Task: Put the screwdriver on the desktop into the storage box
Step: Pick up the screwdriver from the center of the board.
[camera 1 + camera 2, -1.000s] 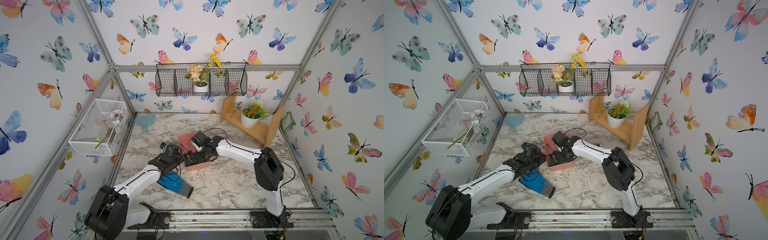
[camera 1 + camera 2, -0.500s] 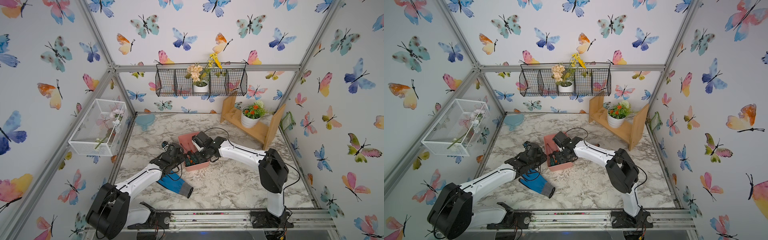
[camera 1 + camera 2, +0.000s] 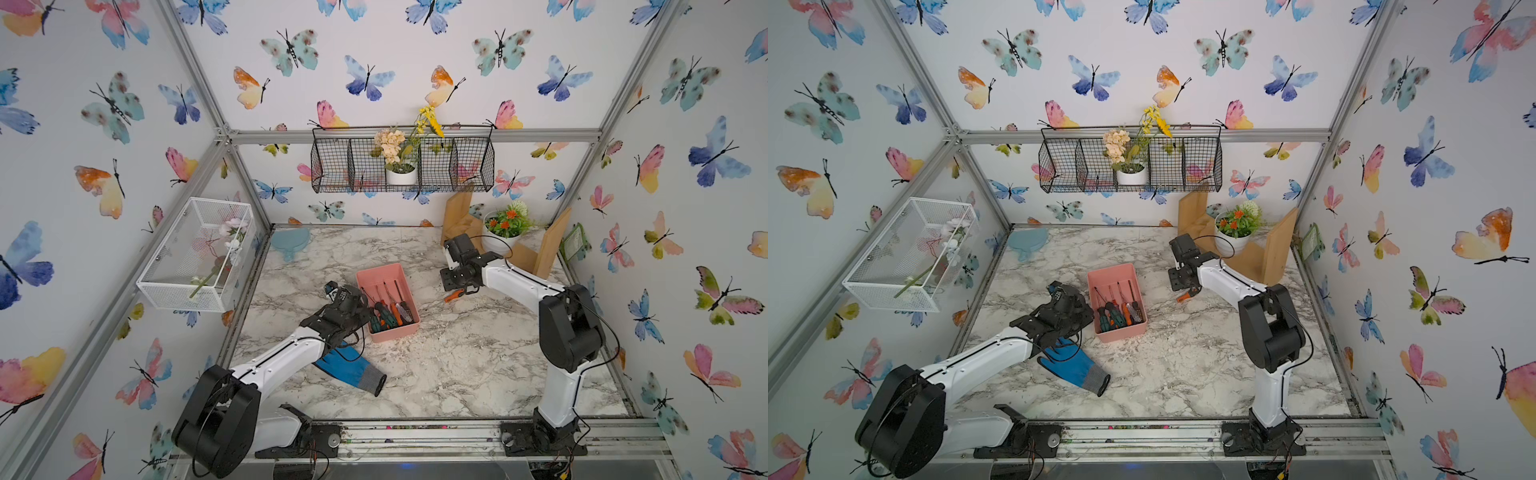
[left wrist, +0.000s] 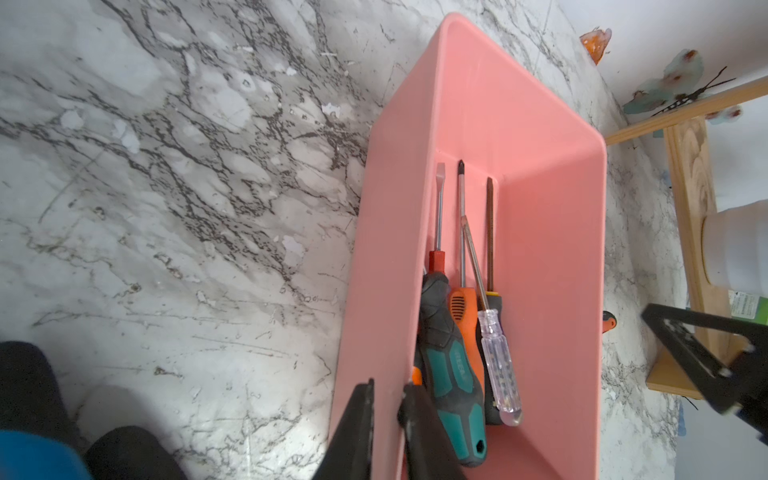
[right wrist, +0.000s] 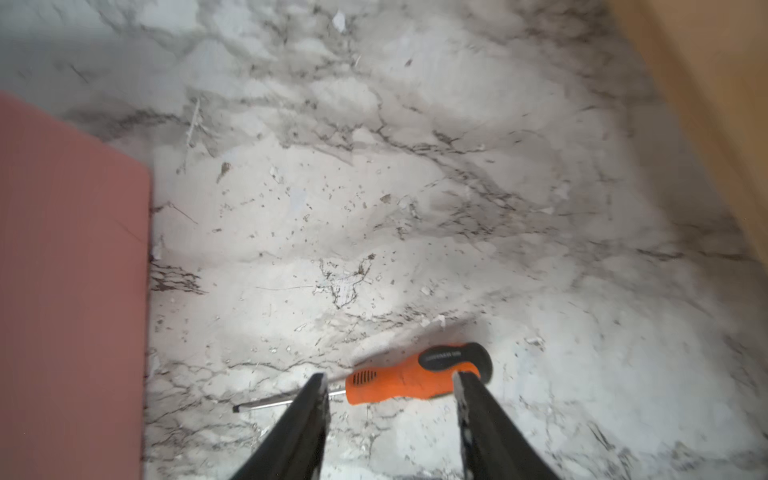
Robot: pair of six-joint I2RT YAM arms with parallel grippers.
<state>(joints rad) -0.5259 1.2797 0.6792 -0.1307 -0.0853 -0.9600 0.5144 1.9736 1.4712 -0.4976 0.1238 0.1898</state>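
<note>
While the right gripper hangs low over the desktop, its two black fingers stand wide apart and hold nothing. Seen from its wrist camera, the orange-handled screwdriver lies flat on the marble just past the fingertips, and one finger overlaps the black end of the handle. In both top views the tool shows as a small orange bit right of centre, under that gripper and apart from the storage box. The pink box sits in the middle of the frame, its long side running toward the back wall. Several other screwdrivers lie side by side inside it, handles toward the front. At the box's lower left corner the left gripper is drawn narrow across the wall, one finger outside and one inside, pinching the rim. A blue glove lies on the marble below and left of the box, partly under the left arm.
</note>
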